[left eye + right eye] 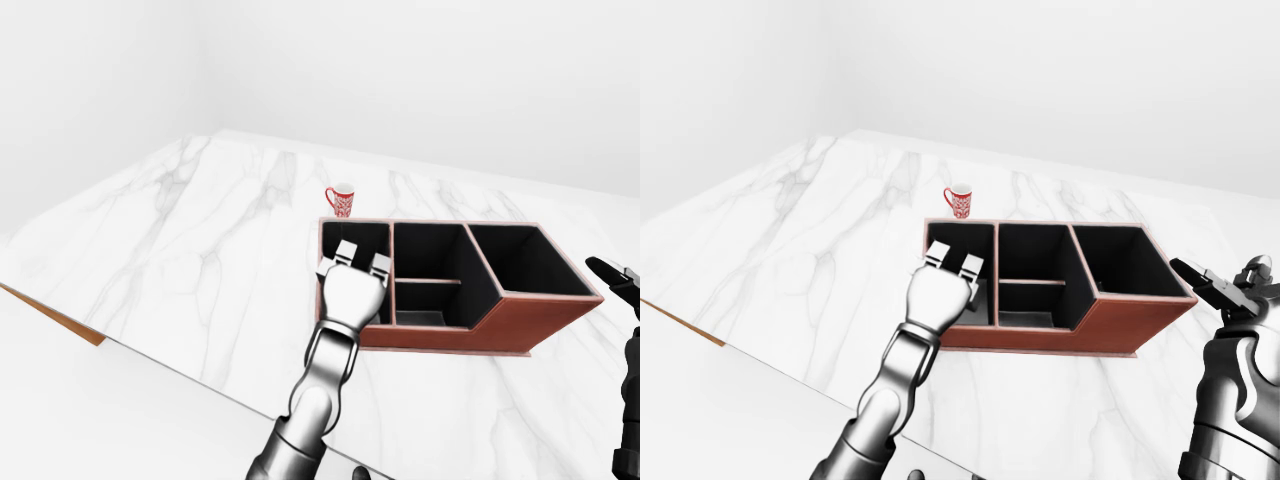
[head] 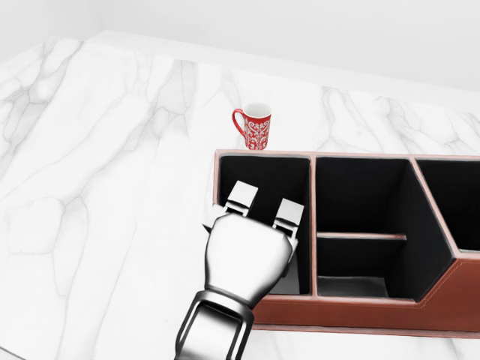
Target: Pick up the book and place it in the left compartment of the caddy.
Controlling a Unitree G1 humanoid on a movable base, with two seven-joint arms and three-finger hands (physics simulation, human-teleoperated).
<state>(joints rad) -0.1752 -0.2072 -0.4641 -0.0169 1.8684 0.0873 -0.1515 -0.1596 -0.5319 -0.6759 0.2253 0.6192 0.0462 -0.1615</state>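
The brown caddy [image 2: 262,154] stands on the white marble table, its black compartments open to the top. My left hand [image 2: 264,204] hovers over the left compartment [image 2: 270,174] with its fingers [image 2: 241,195] stretched out and open, holding nothing. Under the hand, on the floor of that compartment, lies a pale grey flat thing [image 2: 289,283] that looks like the book; the hand hides most of it. My right hand [image 1: 1213,284] hangs to the right of the caddy, clear of it, fingers spread.
A red patterned mug [image 2: 255,126] stands on the table just above the caddy's left end. The table's edge [image 1: 60,320] runs along the lower left of the left-eye view. The middle compartment has a low divider [image 2: 361,235].
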